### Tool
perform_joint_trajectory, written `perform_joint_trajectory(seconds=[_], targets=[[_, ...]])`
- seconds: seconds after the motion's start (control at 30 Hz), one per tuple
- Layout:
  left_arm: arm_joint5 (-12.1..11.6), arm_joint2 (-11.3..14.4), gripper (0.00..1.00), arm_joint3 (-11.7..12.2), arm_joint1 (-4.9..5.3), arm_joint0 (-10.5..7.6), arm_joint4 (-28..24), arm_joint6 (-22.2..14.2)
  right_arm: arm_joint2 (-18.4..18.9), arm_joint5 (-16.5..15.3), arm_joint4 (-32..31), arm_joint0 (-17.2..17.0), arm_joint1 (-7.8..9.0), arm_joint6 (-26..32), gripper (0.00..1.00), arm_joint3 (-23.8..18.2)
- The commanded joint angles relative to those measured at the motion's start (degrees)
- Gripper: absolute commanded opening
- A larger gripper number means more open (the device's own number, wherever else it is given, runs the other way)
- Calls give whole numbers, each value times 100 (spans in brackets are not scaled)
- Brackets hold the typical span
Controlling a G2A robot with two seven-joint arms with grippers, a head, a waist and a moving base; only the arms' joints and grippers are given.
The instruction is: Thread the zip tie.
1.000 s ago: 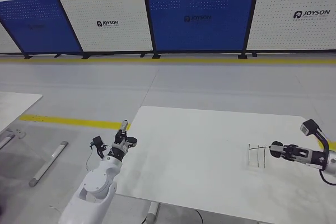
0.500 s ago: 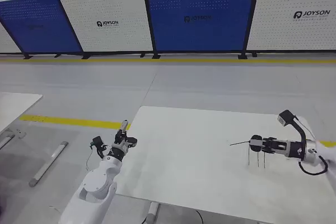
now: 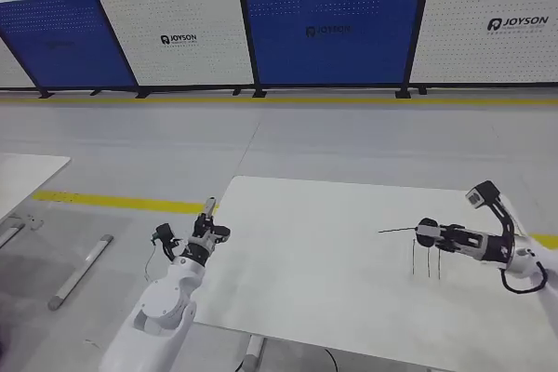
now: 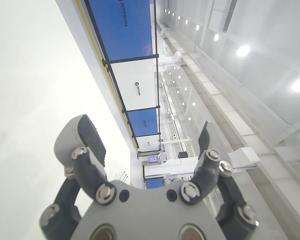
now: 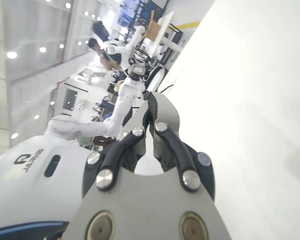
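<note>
zip tie (image 3: 397, 229) juts out level from the right gripper (image 3: 424, 232), whose fingers are pinched tight on its end, over the table (image 3: 307, 279). three more ties (image 3: 428, 262) stand upright just beside it. left gripper (image 3: 207, 223) sits at the table's left edge, fingers spread wide. right wrist view adds the tie's tip poking past the closed fingers.

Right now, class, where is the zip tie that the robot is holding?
In the top view the zip tie juts from the shut right gripper over the right side of the table, beside three more ties standing there.
</note>
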Motion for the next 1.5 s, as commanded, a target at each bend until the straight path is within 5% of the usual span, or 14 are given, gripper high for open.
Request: perform_joint_trajectory(seconds=[0.0, 0.17, 0.3, 0.67, 0.83, 1.13, 1.27, 1.47], targets=[[28, 126, 100, -115, -6, -82, 175, -95, -15, 11, 91, 41, -48, 60, 0, -5], [104, 436, 100, -454, -21, -157, 357, -449, -214, 11, 107, 164, -225, 161, 0, 31], [491, 682, 100, -522, -31, -271, 770, -398, -407, 11, 186, 296, -374, 308, 0, 232], [513, 702, 100, -526, -38, -285, 760, -332, -407, 11, 186, 296, -374, 308, 0, 232], [213, 1009, 100, -523, -26, -256, 1688, -457, -554, 11, 6, 170, -440, -213, 0, 49], [57, 1676, 100, -288, -32, -471, 2581, -1091, -934, 11, 326, 432, -832, -583, 0, 543], [-75, 1836, 100, -157, -44, -550, 2656, -1177, -1137, 11, 779, 543, -1041, -265, 0, 993], [-10, 1846, 100, -130, -61, -565, 2505, -1057, -1137, 11, 779, 543, -1041, -265, 0, 993]])
